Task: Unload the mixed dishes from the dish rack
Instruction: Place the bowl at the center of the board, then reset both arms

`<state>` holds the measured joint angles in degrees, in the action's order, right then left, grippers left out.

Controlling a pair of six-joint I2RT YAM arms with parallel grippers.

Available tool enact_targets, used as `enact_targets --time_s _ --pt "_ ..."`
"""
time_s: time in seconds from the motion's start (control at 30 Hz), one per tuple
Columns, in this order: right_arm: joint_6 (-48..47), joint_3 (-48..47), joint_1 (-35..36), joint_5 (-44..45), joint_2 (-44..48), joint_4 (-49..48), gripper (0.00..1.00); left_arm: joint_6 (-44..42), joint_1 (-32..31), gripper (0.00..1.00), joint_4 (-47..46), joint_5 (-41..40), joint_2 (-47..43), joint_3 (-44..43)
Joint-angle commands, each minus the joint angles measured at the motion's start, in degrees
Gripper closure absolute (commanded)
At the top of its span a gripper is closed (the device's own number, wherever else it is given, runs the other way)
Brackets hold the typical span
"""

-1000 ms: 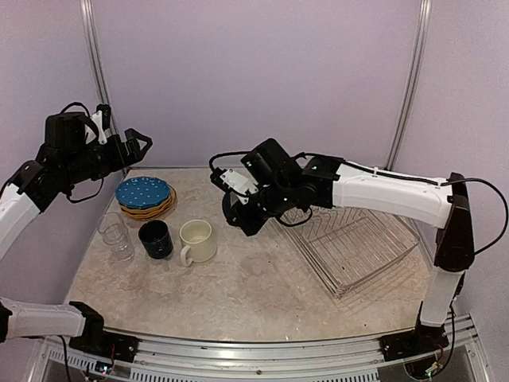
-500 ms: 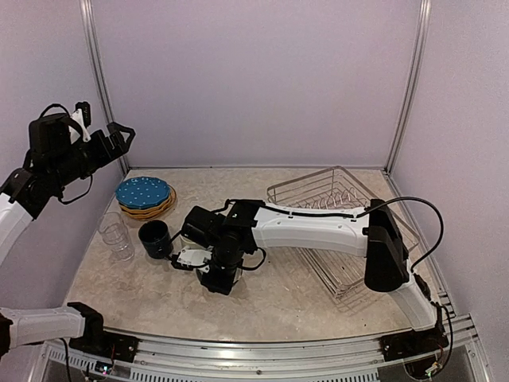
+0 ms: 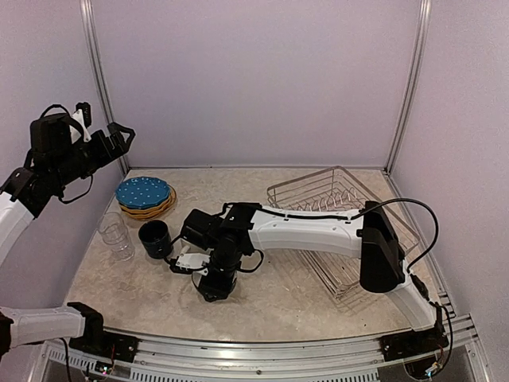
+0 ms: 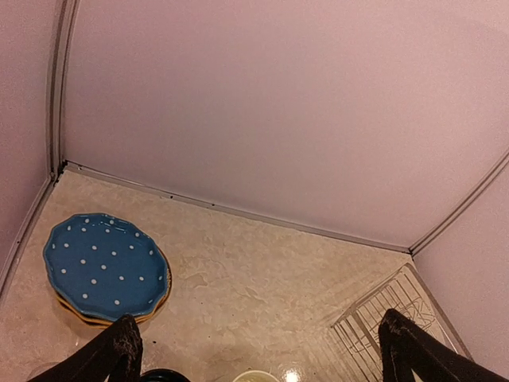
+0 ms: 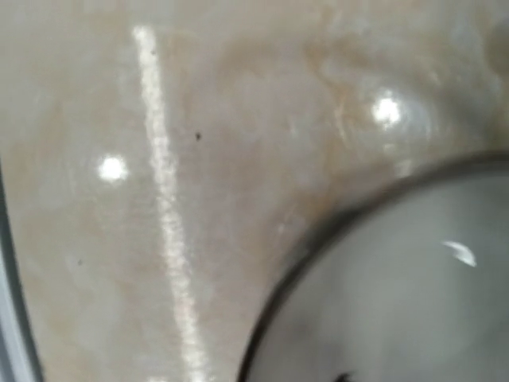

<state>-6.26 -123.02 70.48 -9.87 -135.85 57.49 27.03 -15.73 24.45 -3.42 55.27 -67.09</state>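
My right gripper (image 3: 213, 283) points straight down at the table's middle, over the teal bowl (image 3: 208, 295), a dark round shape beneath it. In the right wrist view the bowl's dark rim and pale inside (image 5: 413, 294) fill the lower right; no fingers show there. My left gripper (image 3: 121, 137) hangs open high at the left, holding nothing; its fingertips (image 4: 126, 344) stand wide apart. The blue white-dotted plate (image 3: 145, 192) lies on orange plates. Near them stand a clear glass (image 3: 117, 236) and the navy mug (image 3: 155, 238). The dish rack (image 3: 350, 231) sits at the right.
My right arm (image 3: 310, 231) spans from the right base across the rack to the middle. It hides most of the cream mug, whose rim (image 4: 254, 376) peeks in the left wrist view. Side walls and metal posts (image 3: 95, 72) close in the table.
My right arm swung from near the rack down to the table's middle and has sunk a little lower. The left arm drew back to the left and then held still.
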Motion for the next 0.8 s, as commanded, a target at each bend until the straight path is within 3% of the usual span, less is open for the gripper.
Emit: enact_targets --time_s 0.0,0.1,0.2,0.4,0.6,0.77 --pt "0.4 1.2 -0.2 3.8 6.1 -4.0 0.43 -0.1 0.6 0.01 -1.0 0.1 -0.5 0.8" --pt "1.5 6.5 -1.1 6.8 12.6 -10.7 0.29 -0.5 0.6 0.01 -1.3 0.4 -0.6 0.9" --pt "3.6 14.2 -3.4 9.3 21.0 -17.1 0.22 -1.1 0.6 0.01 -1.7 0.8 -1.2 1.0" --pt "8.7 28.8 -8.2 25.2 37.0 -28.9 0.06 -3.1 0.5 0.01 -3.5 3.0 -3.1 0.7" --pt "11.7 39.2 -14.1 38.7 52.5 -35.4 0.0 -3.2 0.3 0.01 -2.2 8.5 -3.4 -2.6" --pt "7.6 43.7 -15.2 48.8 63.0 -41.6 0.0 -3.3 0.3 0.01 -1.7 9.3 -4.2 -4.1"
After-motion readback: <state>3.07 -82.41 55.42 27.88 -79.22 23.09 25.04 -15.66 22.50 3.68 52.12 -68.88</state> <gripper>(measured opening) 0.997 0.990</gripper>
